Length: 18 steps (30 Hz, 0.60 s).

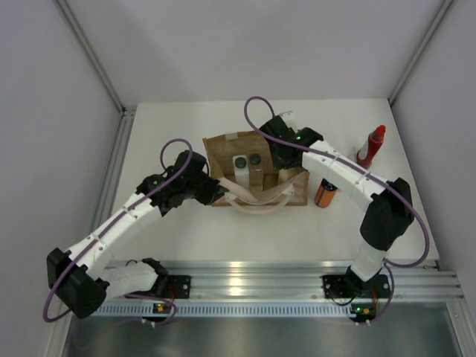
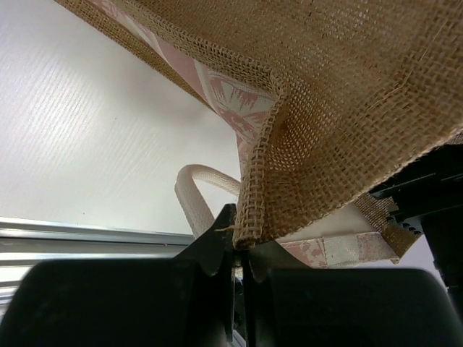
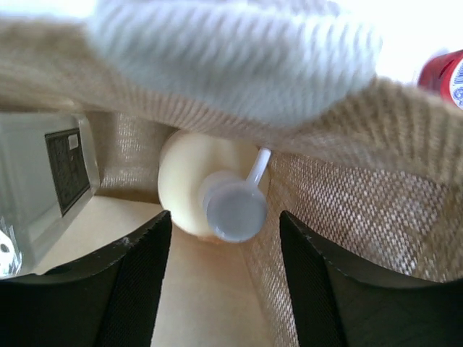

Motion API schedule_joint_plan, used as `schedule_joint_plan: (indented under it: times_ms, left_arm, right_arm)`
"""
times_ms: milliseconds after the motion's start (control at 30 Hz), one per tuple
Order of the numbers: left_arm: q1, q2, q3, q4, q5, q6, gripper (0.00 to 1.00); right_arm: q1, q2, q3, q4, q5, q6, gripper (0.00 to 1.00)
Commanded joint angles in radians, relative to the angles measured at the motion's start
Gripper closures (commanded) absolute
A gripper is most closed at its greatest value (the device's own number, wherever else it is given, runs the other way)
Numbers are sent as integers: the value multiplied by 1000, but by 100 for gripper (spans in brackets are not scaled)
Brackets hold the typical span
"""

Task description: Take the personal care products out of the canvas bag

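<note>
The canvas bag (image 1: 227,149) stands open at the table's middle. My left gripper (image 1: 218,190) is shut on the bag's woven front-left edge (image 2: 253,217), beside a cream handle (image 2: 194,195). My right gripper (image 1: 277,163) reaches into the bag's right end, open (image 3: 224,249), its fingers either side of and just short of the cream bottle with the white nozzle (image 3: 189,181). A pale squarish bottle with a dark label (image 3: 40,188) stands to its left. Two caps, grey (image 1: 240,161) and dark (image 1: 256,159), show in the bag. The orange bottle (image 1: 325,195) lies right of the bag. The red bottle (image 1: 370,147) stands farther right.
The table's side walls rise at left and right, and a metal rail (image 1: 297,279) runs along the near edge. The bag's front cream handle droops forward onto the table. The red bottle also shows at the edge of the right wrist view (image 3: 443,72).
</note>
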State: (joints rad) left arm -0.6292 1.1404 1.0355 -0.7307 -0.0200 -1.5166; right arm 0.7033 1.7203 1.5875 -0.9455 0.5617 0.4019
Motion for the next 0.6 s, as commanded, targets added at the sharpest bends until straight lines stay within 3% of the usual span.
schedule_joint_plan:
  times_ms: [0,133,567]
  left_arm:
    - [-3,21,-15,51,2,-7,100]
    - [-3,28,-14,51,6,-1,100]
    - [-1,55,-6,51,14,13,100]
  right_arm:
    - [-37,21,32,51,-16,-11,42]
    - [-48,32,23,79,-34,-17,48]
    - [-91,65,-46,191,-85,-40,53]
